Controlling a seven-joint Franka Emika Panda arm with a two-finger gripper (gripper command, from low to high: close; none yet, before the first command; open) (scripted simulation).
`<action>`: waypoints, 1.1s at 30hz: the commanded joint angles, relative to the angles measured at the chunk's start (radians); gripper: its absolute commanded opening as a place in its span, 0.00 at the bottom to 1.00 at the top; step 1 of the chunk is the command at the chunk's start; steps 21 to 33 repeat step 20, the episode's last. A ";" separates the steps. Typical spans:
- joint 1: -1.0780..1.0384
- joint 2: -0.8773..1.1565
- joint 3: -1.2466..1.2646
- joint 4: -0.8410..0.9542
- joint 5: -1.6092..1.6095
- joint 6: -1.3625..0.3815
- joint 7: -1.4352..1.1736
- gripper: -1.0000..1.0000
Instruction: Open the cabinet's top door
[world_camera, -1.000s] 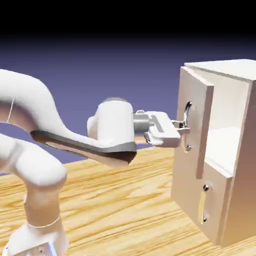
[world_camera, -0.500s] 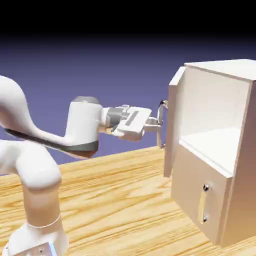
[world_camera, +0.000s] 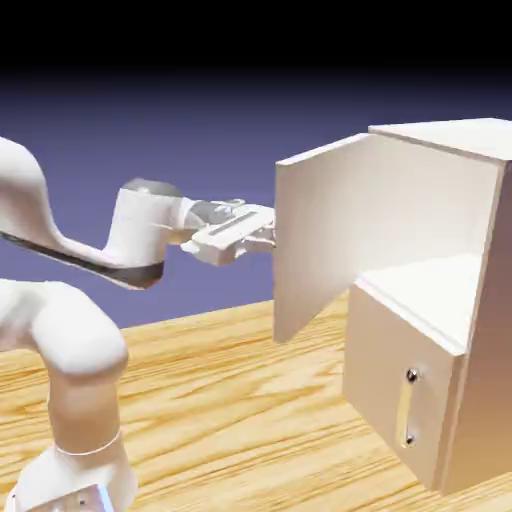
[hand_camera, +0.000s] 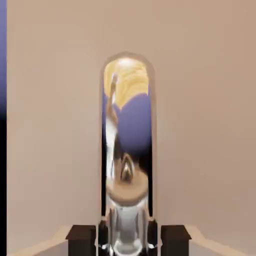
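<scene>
- We see the gripper (world_camera: 268, 232) level, its fingers pressed against the far face of the door (world_camera: 330, 235); that panel hides the tips in the exterior view.
- From the hand view, we find the fingers (hand_camera: 81, 239) clamped on the handle (hand_camera: 127, 150); the mirror-bright bar runs straight away from the hand between them, and beige panel fills the view on both sides.
- The door stands swung wide from the cabinet (world_camera: 440, 300), its inner face toward us; the upper compartment behind it lies open, pale inside.
- The lower door (world_camera: 395, 385) sits below and beyond the hand, flush with the front; its yellowish handle (world_camera: 408, 405) is well apart from the gripper.
- The table (world_camera: 250, 420) spreads beneath the hand.
</scene>
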 joint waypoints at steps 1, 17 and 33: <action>0.001 0.029 0.035 0.020 0.043 -0.039 0.008 0.00; -0.177 0.604 0.461 0.523 0.462 -0.673 0.216 0.00; -0.185 0.628 0.472 0.544 0.470 -0.697 0.227 1.00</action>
